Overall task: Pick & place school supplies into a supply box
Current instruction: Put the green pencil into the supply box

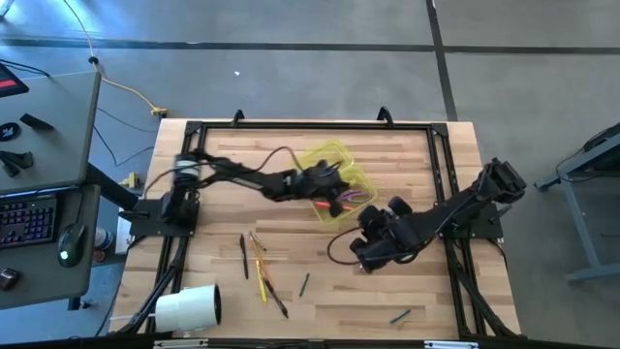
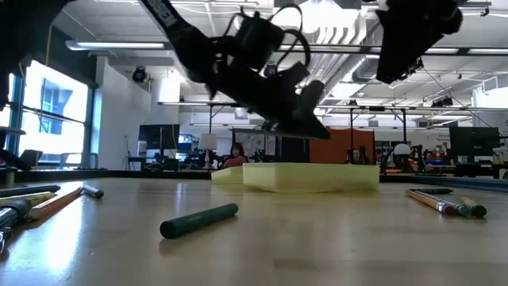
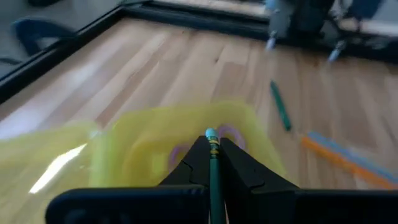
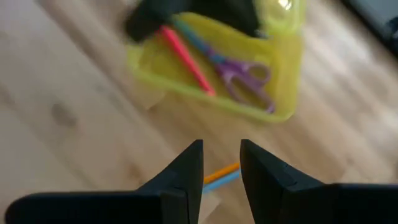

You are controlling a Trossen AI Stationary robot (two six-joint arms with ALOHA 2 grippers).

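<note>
While the left gripper (image 3: 213, 146) pinches a green pencil (image 3: 214, 180) over the supply box (image 1: 334, 179), scissors (image 4: 242, 78) lie inside. Right gripper (image 4: 222, 165), fingers slightly apart and holding nothing, hovers at the box's 5 o'clock.

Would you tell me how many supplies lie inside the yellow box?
2: a pink marker and purple scissors in the box; the left claw, holding a green pencil above, may hide more; right claw waits nearby, open.

A large white cylinder roll (image 1: 188, 308) lies on its side at one corner of the wooden table (image 1: 223, 174). Beside the table stands a grey desk (image 1: 73, 145) bearing a keyboard (image 1: 27, 221) and a mouse (image 1: 68, 243). A yellow cable (image 1: 121, 85) crosses the floor
</note>
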